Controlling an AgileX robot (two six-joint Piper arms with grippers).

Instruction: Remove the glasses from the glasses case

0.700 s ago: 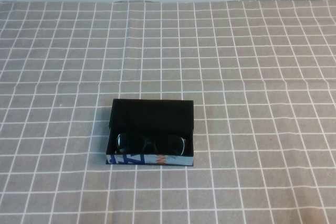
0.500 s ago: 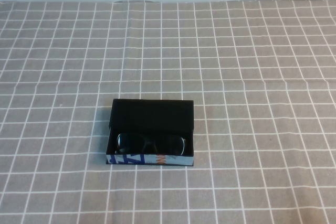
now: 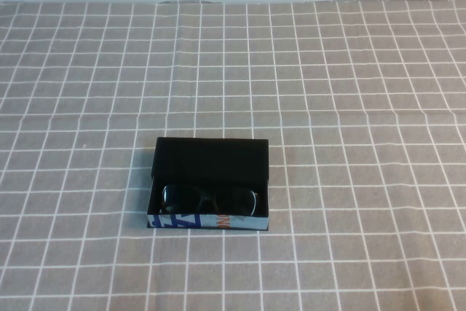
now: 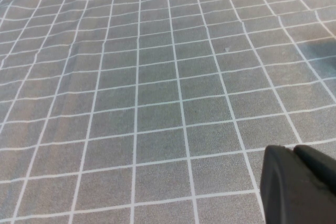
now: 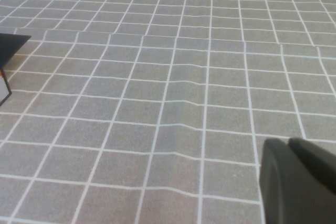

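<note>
Resting position: the glasses case (image 3: pixel 210 183) lay on the table (image 3: pixel 364 107), lid folded back, giving access from above.
Glasses (image 3: pixel 209 199): inside the case, against its front wall (not yet lifted).
Left hand (image 4: pixel 300 184): over bare cloth; closed and empty.
Right hand (image 5: pixel 297 181): likewise, well clear of the case.

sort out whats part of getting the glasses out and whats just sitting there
Part of the job:
- glasses, lying inside the open case
- glasses case, lid up
- left gripper and right gripper, both away from the case and seen only in their wrist views

Just there:
- checked tablecloth
</note>
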